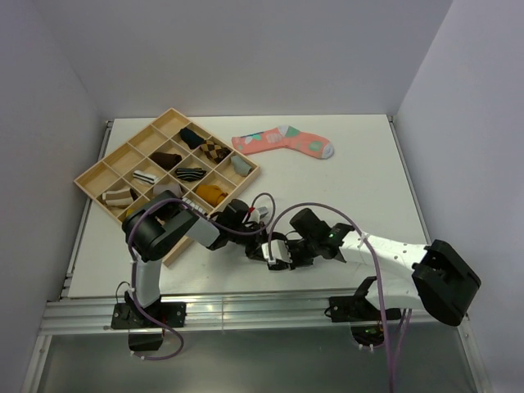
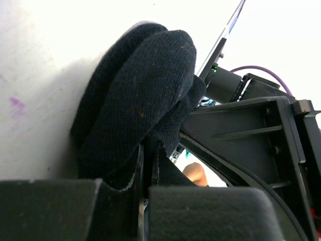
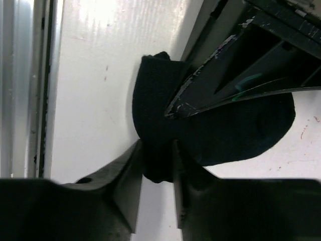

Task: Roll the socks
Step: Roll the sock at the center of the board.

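Observation:
The black sock (image 2: 135, 95) is a rolled bundle lying on the white table. My left gripper (image 2: 148, 168) is shut on a fold of its fabric at the near end. My right gripper (image 3: 158, 153) is closing on the other end of the same sock (image 3: 225, 135). In the top view the two grippers meet tip to tip near the table's front middle, left (image 1: 255, 219) and right (image 1: 277, 250), and the sock is mostly hidden between them. A mustard-yellow sock bundle (image 1: 211, 193) lies in a near compartment of the wooden tray.
The wooden tray (image 1: 92, 182) with several sock bundles sits at the left, close behind my left arm. A pink patterned sock (image 1: 282, 141) lies flat at the back middle. The table's metal front edge (image 3: 25, 85) is close to my right gripper.

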Controlling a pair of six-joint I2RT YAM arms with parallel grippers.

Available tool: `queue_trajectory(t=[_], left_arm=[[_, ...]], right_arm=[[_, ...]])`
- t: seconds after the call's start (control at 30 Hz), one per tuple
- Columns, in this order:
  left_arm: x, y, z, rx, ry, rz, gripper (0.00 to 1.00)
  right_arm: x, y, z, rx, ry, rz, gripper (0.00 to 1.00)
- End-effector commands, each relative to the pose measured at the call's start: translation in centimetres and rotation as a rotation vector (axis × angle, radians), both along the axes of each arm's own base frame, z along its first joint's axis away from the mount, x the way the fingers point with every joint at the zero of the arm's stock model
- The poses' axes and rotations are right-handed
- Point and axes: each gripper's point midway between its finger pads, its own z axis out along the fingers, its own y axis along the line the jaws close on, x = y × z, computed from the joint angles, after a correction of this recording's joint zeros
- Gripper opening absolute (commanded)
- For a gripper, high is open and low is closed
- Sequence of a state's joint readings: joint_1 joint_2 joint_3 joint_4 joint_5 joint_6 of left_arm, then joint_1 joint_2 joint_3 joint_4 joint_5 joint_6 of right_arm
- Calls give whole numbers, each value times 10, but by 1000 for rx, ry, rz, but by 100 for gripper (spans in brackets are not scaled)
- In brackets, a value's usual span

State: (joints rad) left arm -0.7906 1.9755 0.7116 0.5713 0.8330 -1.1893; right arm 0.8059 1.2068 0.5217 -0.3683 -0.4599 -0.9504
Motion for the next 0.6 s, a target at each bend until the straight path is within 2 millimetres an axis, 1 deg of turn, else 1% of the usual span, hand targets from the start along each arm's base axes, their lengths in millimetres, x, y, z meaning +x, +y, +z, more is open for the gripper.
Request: queue_trajectory(t=[0.0,0.03,0.07,0.1,0.13,0.17,0.2,0.3,0.5,0.57], left_arm=[[-10,4,3,32,-9,-54,0],[-4,3,3,41,-54,-59,0],[-7,11,-6,128,-32,-50,2],[8,12,-5,173,-112,-2,3],[16,14,-4,199,-177,12,3],[20,19,-3,234,-203,31,3],[33,23,3,270,-269,89,4],[50,33,6,352,-345,155,2],[62,42,4,407,-389,219,2],[62,41,7,382,-404,222,3]], right_arm=[[3,-8,-14,-74,5,-32,31],[2,-8,-15,-83,12,-29,27],[0,-11,-17,-100,24,-24,26],[-1,-13,-18,-111,34,-22,24],[-2,-12,-17,-116,41,-19,22],[-5,-15,-18,-132,55,-16,21],[-5,-16,-17,-138,57,-17,20],[-7,-23,-16,-152,52,-22,19],[-14,-30,-14,-173,73,-35,18],[-15,-33,-14,-180,80,-53,18]])
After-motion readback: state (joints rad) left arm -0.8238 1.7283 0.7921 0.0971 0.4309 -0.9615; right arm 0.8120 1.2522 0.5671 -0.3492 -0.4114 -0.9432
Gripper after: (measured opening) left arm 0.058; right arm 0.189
